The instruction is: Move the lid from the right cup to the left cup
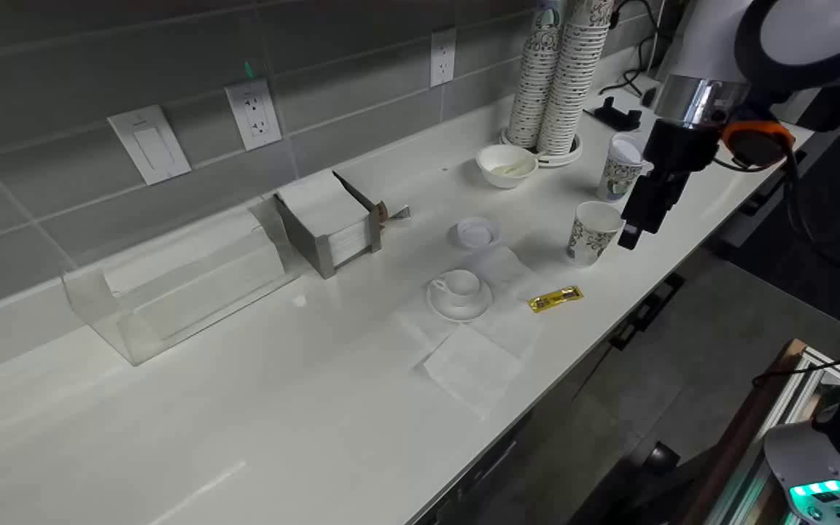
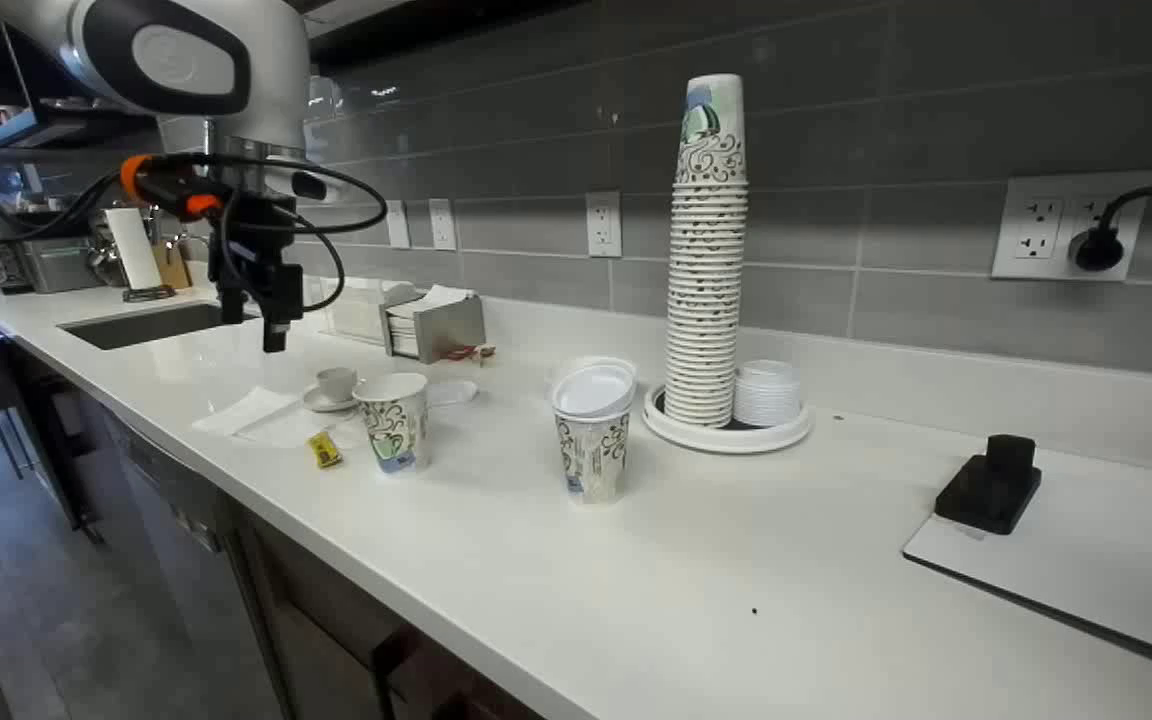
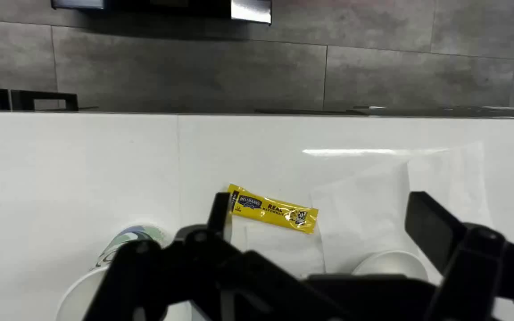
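Note:
The two cups in view are patterned white paper cups. The right cup point(image 2: 591, 460) stands upright, with the white round lid point(image 2: 596, 390) resting tilted on its mouth. In an exterior view, this cup point(image 1: 615, 179) and lid point(image 1: 628, 149) stand at the back, partly behind the gripper. The left cup point(image 2: 393, 425) is upright with an open mouth; it also shows in an exterior view point(image 1: 588, 237) and at the lower left of the wrist view point(image 3: 130, 238). My gripper point(image 3: 321, 207) is open and empty above the counter, also seen in both exterior views point(image 1: 631, 233) point(image 2: 254, 325). The lid is out of the wrist view.
A yellow mayonnaise packet point(image 3: 275, 210), napkins point(image 1: 475, 364) and a teacup point(image 1: 458, 284) on a saucer lie near the left cup. Another lid-like dish point(image 1: 475, 232) lies on the counter. A bowl point(image 1: 489, 164), cup stacks point(image 2: 708, 300) and a lid stack point(image 2: 768, 395) stand near the wall.

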You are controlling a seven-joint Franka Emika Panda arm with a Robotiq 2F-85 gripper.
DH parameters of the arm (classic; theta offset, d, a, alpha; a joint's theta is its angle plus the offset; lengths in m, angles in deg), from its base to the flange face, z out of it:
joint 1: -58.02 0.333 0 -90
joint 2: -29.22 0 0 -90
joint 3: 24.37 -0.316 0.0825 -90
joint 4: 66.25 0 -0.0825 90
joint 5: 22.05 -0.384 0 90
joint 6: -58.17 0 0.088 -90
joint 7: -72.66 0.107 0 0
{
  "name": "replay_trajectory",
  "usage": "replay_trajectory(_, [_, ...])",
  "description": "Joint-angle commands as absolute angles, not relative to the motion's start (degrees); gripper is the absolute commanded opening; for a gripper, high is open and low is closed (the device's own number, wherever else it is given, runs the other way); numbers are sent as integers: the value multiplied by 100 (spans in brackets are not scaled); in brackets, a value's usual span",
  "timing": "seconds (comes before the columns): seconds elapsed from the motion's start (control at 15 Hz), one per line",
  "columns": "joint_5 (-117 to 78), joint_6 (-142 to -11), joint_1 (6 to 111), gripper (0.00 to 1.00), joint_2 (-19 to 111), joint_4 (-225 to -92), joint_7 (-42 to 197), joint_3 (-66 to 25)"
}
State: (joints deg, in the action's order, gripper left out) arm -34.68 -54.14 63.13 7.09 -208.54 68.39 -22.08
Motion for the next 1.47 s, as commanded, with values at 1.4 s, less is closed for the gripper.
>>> replay_trajectory(1.4, [-1371,-7425,4430,100,2187,-19148,8479,-1677])
